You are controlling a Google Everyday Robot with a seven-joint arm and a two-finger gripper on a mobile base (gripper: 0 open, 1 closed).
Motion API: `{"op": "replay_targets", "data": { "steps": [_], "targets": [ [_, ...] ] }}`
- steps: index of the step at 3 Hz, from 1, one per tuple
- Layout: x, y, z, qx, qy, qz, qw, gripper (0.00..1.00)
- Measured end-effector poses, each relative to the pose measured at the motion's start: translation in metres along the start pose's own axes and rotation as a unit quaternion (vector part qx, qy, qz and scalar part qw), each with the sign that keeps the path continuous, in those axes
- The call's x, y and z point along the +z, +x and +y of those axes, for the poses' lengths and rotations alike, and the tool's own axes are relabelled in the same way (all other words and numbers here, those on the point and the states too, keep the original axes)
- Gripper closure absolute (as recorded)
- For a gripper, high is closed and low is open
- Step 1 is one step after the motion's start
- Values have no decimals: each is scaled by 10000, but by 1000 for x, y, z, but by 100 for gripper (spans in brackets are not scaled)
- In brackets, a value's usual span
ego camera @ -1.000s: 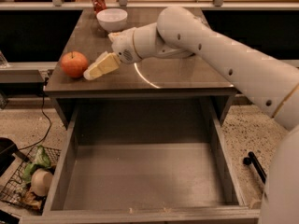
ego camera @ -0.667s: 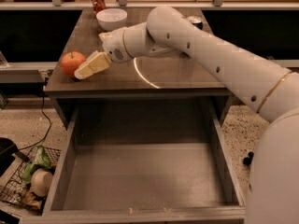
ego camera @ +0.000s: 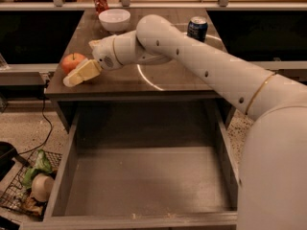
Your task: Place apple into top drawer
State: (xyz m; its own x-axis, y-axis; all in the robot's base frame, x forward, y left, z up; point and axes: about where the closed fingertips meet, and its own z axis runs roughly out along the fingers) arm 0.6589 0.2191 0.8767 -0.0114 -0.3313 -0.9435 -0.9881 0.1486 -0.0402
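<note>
Dark surface (ego camera: 182, 75) carries the apple (ego camera: 71, 61) at its left edge, above the open, bare top drawer (ego camera: 144, 186). Its gripper (ego camera: 79, 74) has swung left, now against the apple's near side; whether it grips, I cannot tell

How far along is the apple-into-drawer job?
Done: the drawer is pulled out, with nothing in it. In hand: the tool is down at the apple, which sits on the table near its left front corner, not lifted. Left: grip it, carry it over, set it in the drawer.
</note>
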Motion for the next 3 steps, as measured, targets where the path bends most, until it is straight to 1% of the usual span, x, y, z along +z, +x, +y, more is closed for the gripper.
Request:
{"op": "replay_targets", "data": {
  "steps": [1,3],
  "targets": [
    [12,9,7,47,-58,-114,9999,18],
    [30,17,17,113,-183,-396,9990,64]
  ]
}}
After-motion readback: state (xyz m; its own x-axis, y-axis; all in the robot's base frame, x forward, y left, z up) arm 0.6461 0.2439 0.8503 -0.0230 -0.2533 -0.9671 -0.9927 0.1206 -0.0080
